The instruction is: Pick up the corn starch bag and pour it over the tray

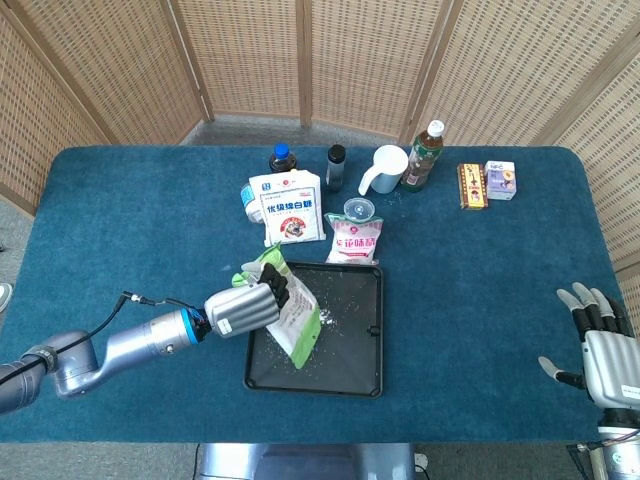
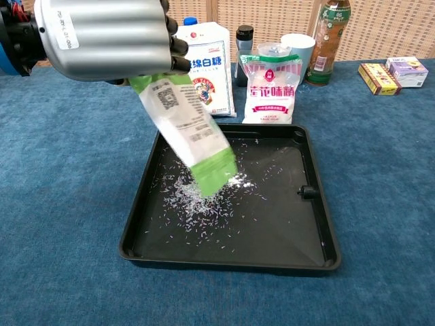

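My left hand (image 1: 245, 308) (image 2: 102, 37) grips the green and white corn starch bag (image 1: 292, 312) (image 2: 194, 132) by its top end. The bag hangs steeply, mouth down, over the left half of the black tray (image 1: 365, 330) (image 2: 319, 224). White grains lie scattered on the tray floor beneath the bag's mouth (image 2: 217, 183). My right hand (image 1: 598, 345) is held above the table's right front corner, fingers spread, holding nothing; the chest view does not show it.
Behind the tray stand a white sugar bag (image 1: 287, 207) (image 2: 200, 68), a clear bag with pink print (image 1: 356, 238) (image 2: 273, 92), two dark bottles (image 1: 335, 167), a white cup (image 1: 385, 168), a white-capped bottle (image 1: 424, 156) and small boxes (image 1: 487, 183).
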